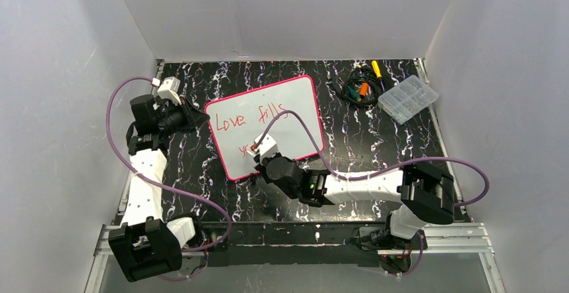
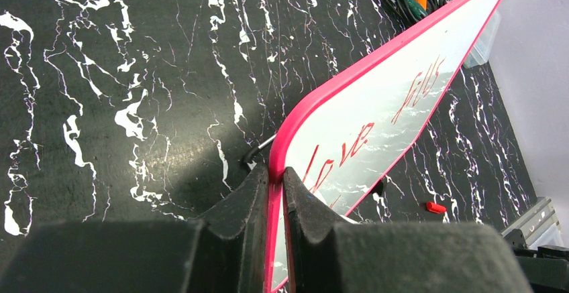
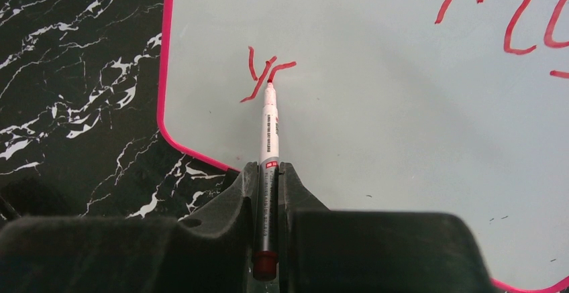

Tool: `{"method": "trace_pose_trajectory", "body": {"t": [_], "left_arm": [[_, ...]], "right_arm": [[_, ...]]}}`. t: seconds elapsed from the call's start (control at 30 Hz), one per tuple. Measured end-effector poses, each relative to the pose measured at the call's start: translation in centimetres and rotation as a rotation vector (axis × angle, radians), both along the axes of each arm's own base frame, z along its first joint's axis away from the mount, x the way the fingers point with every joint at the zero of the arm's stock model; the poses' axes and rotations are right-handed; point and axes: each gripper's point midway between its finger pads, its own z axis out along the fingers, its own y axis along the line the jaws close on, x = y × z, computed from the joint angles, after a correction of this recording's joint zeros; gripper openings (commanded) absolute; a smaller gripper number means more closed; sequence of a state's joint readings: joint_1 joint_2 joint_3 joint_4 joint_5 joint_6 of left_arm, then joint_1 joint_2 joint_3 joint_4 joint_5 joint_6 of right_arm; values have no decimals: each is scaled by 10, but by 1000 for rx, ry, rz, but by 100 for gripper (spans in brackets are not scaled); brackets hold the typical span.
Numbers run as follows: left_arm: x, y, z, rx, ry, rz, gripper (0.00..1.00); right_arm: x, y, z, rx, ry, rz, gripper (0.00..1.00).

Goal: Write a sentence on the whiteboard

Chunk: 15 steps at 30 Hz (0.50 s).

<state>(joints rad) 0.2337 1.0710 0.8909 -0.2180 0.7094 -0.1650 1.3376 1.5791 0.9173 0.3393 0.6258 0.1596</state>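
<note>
The whiteboard (image 1: 302,105) with a pink-red rim is held tilted above the black marbled table. The sentence (image 1: 251,120) reads "Love fills" in red, with a "y" begun on a second line (image 3: 265,75). My left gripper (image 2: 274,179) is shut on the whiteboard's rim (image 2: 295,119) at its left corner. My right gripper (image 3: 268,172) is shut on a white marker (image 3: 269,132) with a red end. The marker's tip touches the board at the "y". In the top view the right gripper (image 1: 258,161) is over the board's near edge.
A clear plastic compartment box (image 1: 408,98) sits at the far right. A tangle of cables and small tools (image 1: 359,85) lies beside it. A red marker cap (image 2: 435,207) lies on the table near the board. Grey walls enclose the table.
</note>
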Motion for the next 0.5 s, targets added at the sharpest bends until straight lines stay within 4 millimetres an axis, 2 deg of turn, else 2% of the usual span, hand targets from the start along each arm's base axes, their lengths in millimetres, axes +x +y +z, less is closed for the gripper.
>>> {"method": "trace_pose_trajectory", "body": {"t": [0.5], "left_arm": [[0, 0, 0, 0, 0, 0, 2]], "right_arm": [[6, -11, 5, -16, -27, -50, 1]]}}
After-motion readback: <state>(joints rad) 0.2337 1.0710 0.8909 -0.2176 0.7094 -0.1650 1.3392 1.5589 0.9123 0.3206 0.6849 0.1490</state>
